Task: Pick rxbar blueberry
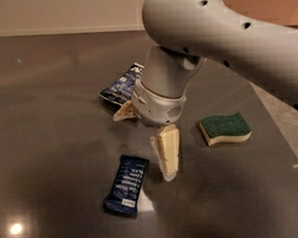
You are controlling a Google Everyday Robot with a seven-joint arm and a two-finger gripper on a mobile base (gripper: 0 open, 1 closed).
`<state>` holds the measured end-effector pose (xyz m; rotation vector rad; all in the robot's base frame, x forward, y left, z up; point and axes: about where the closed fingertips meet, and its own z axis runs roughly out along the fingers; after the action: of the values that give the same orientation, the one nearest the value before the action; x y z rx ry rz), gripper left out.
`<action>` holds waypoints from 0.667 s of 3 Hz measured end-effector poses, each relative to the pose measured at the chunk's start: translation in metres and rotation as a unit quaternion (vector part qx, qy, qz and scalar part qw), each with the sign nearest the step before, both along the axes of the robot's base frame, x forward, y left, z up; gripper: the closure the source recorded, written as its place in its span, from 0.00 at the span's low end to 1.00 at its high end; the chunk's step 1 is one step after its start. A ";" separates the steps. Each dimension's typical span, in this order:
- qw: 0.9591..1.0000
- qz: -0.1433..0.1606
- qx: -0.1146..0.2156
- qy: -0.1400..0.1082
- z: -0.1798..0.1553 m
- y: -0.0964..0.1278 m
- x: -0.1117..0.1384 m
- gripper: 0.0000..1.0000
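The rxbar blueberry [127, 184] is a narrow dark navy bar with pale text lines and a white patch at its near end. It lies flat on the dark tabletop [51, 145], front centre-left. My gripper [146, 147] hangs below the grey wrist, just right of and slightly behind the bar, close above the table. It is open and empty. One cream finger [168, 155] points down beside the bar. The other finger [124, 113] sticks out to the left, behind the bar.
A wider crinkly blue bag [122, 85] with white lettering lies behind the gripper, partly hidden by the wrist. A green and yellow sponge [225, 129] lies to the right. The table's right edge [283, 135] runs diagonally past the sponge.
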<state>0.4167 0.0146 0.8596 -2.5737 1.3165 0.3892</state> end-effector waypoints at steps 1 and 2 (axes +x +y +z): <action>0.999 0.041 -0.002 0.003 -0.015 0.012 -0.008 0.00; 0.997 0.075 -0.005 0.005 -0.027 0.017 -0.013 0.00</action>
<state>0.4038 0.0313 0.8321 -2.6903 1.1348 0.4238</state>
